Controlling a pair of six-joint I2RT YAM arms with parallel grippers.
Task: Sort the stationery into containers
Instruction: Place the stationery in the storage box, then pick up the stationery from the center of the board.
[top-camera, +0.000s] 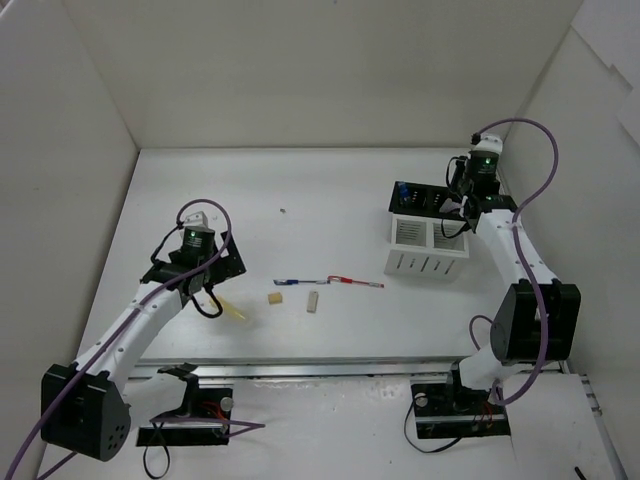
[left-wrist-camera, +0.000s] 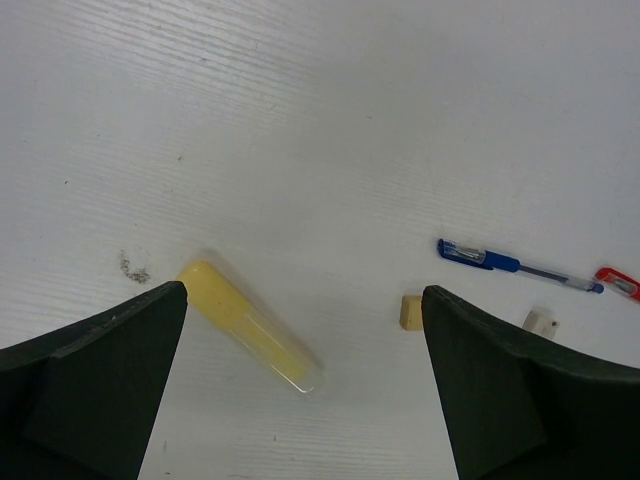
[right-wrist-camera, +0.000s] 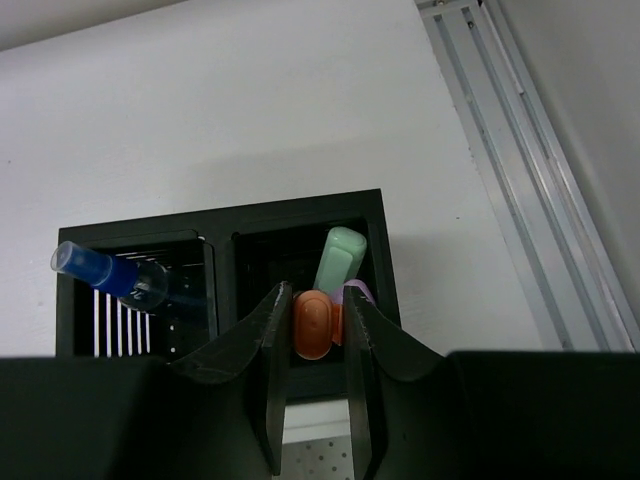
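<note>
On the near left of the surface (top-camera: 330, 190), the yellow marker (left-wrist-camera: 250, 325) lies flat beneath the left jaws, which stand fully released to either side of it and touch nothing. In the left wrist view its long axis runs obliquely, rounded yellow end at upper left, clear end at lower right, and it sits nearer the left jaw. The step in hand appears to be this pick. It is best done by turning the wrist until the jaws close squarely across the barrel, centring over its middle, then descending. Closing at the present angle could spin the marker away.

Farther out lie two beige erasers (left-wrist-camera: 411, 311) (left-wrist-camera: 540, 321), then a blue pen (left-wrist-camera: 515, 265) and a red pen (left-wrist-camera: 618, 284), roughly end to end.

At the far right stands the white box (top-camera: 425, 262), with the black box (right-wrist-camera: 225, 225) joined behind it. The right jaws are opening to release an orange marker (right-wrist-camera: 317, 325), nearly upright in the black box's right compartment, beside the green marker (right-wrist-camera: 340, 258) and pink marker (right-wrist-camera: 358, 292). A blue-capped pen (right-wrist-camera: 110, 272) leans in the left compartment.
</note>
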